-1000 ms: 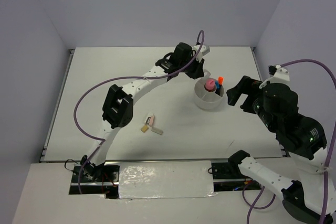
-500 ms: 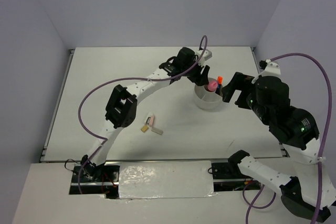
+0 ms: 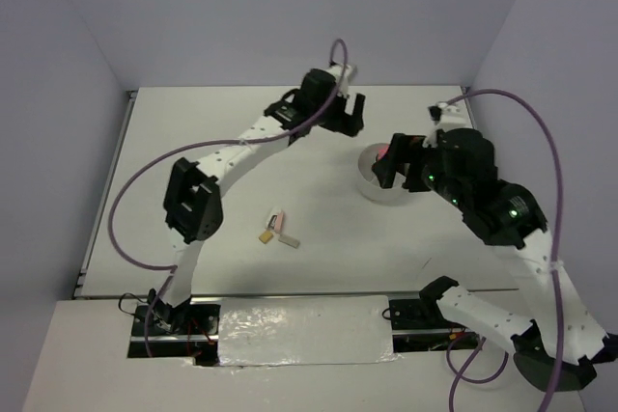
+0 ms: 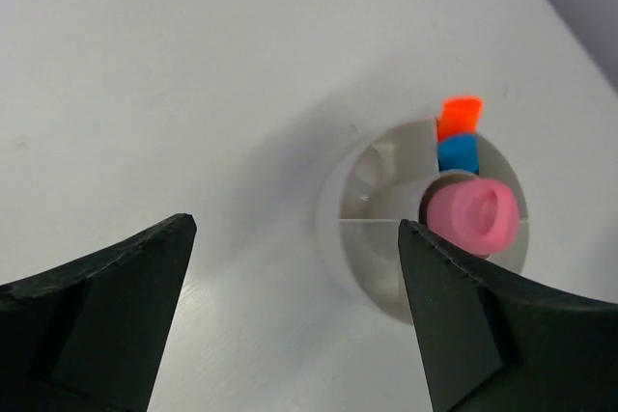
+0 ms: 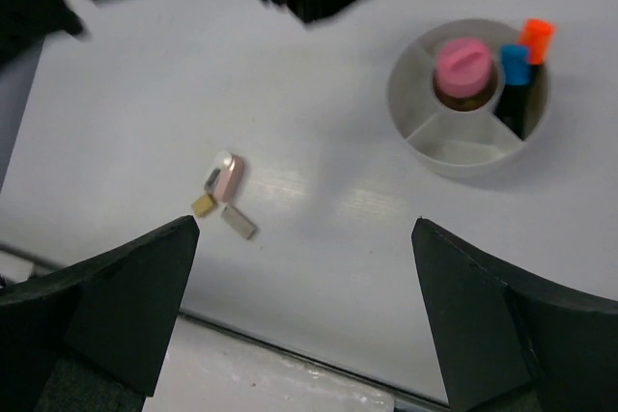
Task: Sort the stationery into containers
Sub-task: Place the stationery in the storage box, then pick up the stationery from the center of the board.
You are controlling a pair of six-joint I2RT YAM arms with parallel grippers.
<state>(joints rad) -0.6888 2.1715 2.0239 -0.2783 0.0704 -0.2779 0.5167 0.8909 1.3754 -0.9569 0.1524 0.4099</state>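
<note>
**Item: stationery sort, part done**

- Round white tub (image 5: 415,132): stands right of centre on the surface (image 3: 193,123), divided inside.
- Pink cylinder (image 5: 464,63): upright in one compartment.
- Blue-tipped marker (image 5: 514,67) and orange-tipped marker (image 5: 536,34): upright together in the next compartment (a third looks bare).
- Pink eraser (image 5: 228,178), tan piece (image 5: 203,204), flat grey-tan strip (image 5: 238,222): loose on the surface, near and left of the tub, well apart from it, huddled close together.
- Left fingers (image 4: 97,306): spread wide and holding nothing, above the tub's far-left side.
- Right fingers (image 5: 106,296): spread wide and holding nothing, high over the tub.

Step in hand, by judgement: between pieces, with the loose huddle unsorted.

Next move calls for: bringing one arm down over the huddle, singling out one piece (the eraser looks easiest) without scattering its neighbours.
</note>
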